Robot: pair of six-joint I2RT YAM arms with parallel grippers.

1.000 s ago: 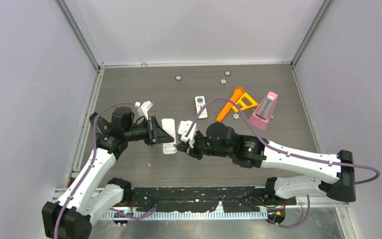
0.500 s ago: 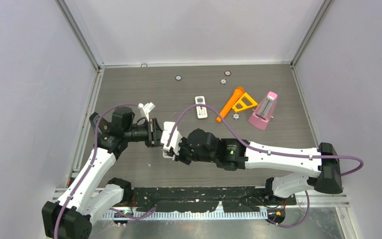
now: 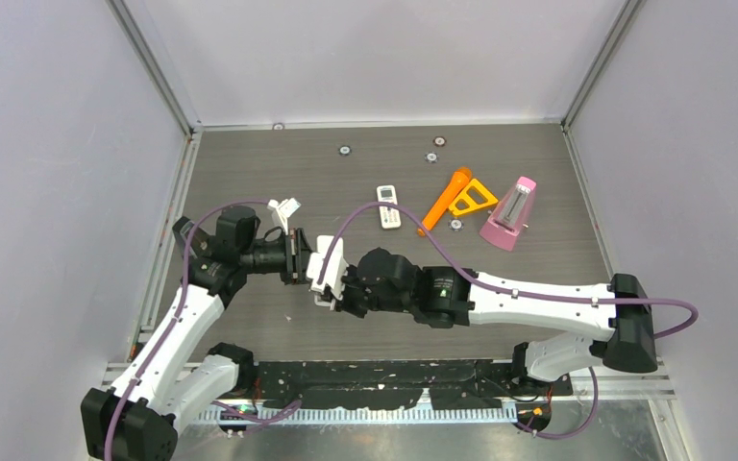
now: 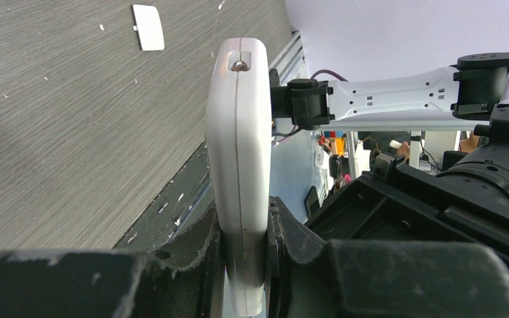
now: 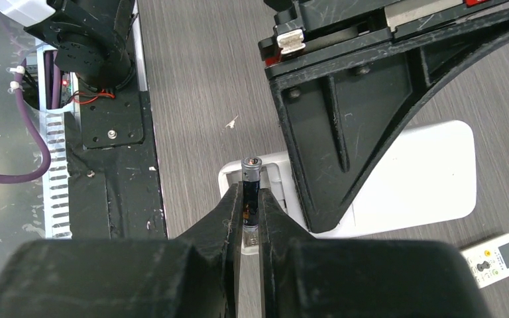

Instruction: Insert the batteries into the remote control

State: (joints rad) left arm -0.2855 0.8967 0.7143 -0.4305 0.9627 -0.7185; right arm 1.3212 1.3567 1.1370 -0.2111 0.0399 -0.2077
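The left gripper (image 4: 245, 222) is clamped on the white remote control (image 5: 431, 179). Its two fingers press the front and back faces, so its own wrist camera sees the body edge-on. In the right wrist view one broad black finger (image 5: 371, 99) of that gripper lies across the remote's middle and hides much of it. The open bay shows only at the remote's 9 o'clock end, just beside that finger.

The right gripper (image 5: 251, 199) is closed on a dark battery (image 5: 250, 182) with a silvery end, held lengthwise between the fingertips. The battery's tip points to 12 o'clock and sits right at the near edge of the bay; whether it touches the remote I cannot tell. In the top view the two grippers meet left of the middle of the table (image 3: 567, 254), and the right wrist covers battery and bay alike.

A flat white cover (image 4: 148, 27) lies on the wood grain at 9 o'clock from the remote's tip, well apart from it. A small remote (image 3: 387, 206) with a screen rests at 1 o'clock from the grippers. Farther off, at 2 o'clock, an orange stick-shaped tool (image 3: 445, 200) lies just beside an orange triangular frame (image 3: 478, 197), with a pink metronome (image 3: 510, 213) near them. A few small round discs (image 3: 344, 150) dot the far side at 12 o'clock
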